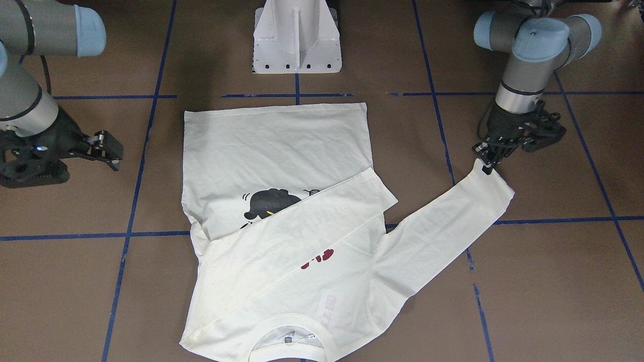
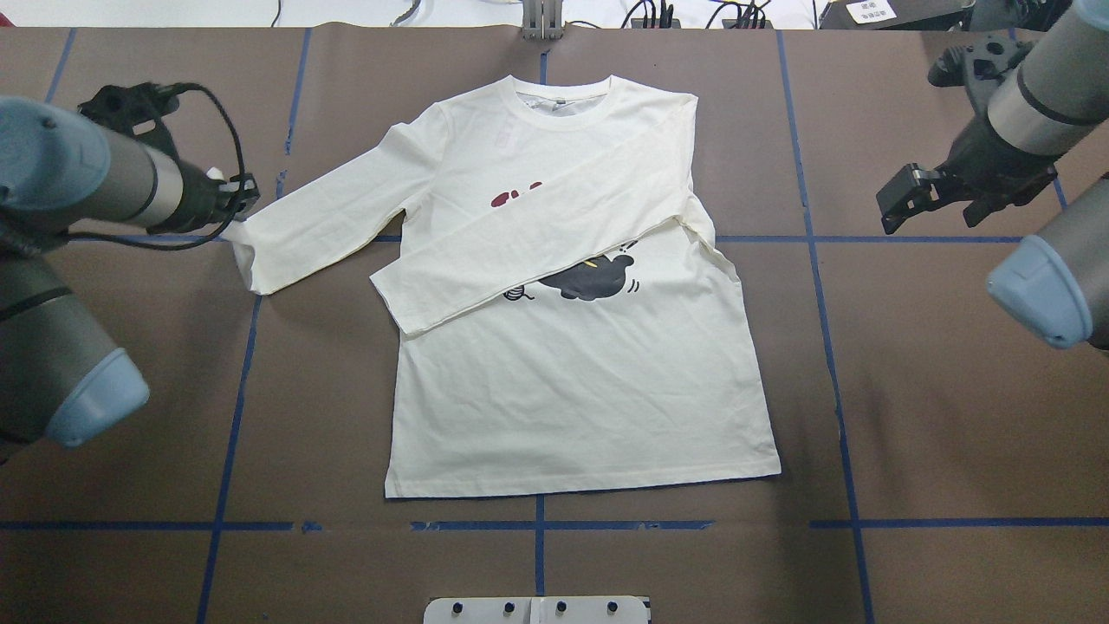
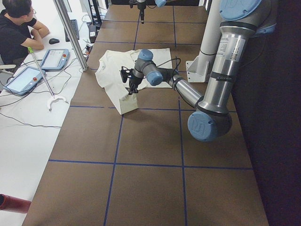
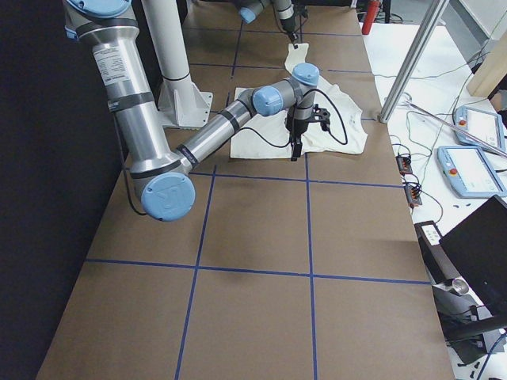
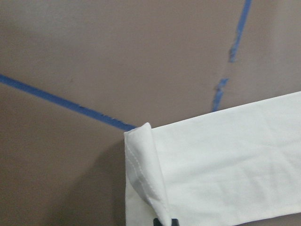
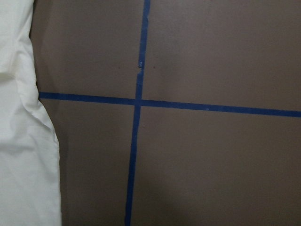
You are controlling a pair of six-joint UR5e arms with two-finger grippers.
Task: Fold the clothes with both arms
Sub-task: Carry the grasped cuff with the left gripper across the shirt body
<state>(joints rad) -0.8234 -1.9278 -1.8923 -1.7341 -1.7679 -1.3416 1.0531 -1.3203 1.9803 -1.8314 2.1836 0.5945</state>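
Since the left pincer (image 1: pixel 487 163) sits right at the cuff (image 2: pixel 251 260) of the outstretched sleeve (image 2: pixel 338 217), you have only one direction to think about. The shirt (image 2: pixel 572 390) lies flat on the counter (image 2: pixel 953 416), print up, with its collar at the far edge from the robot and its hem near. From the cuff, the body of the shirt lies toward the robot's right. The sleeve's long axis runs from the shoulder out to the robot's left and slightly back toward the robot, ending under that pincer. The jaws look closed on the cuff's far corner. In the left wrist view the hem curls up off the counter into a dark fingertip at the bottom edge, so I read it as gripping cloth, though only a sliver of the finger shows. The other sleeve (image 2: pixel 537 251) lies folded slantwise across the chest, over part of the print. My guess is that the coming move carries the cuff inward along the sleeve's own line — toward the robot's right — and lays it over the chest. The left arm is plainly the nearer one. The right pincer (image 1: pixel 111 151) hangs with its jaws apart and holds nothing, well off the shirt's right edge over bare counter. Its wrist view catches only the shirt's side edge at the frame's left.
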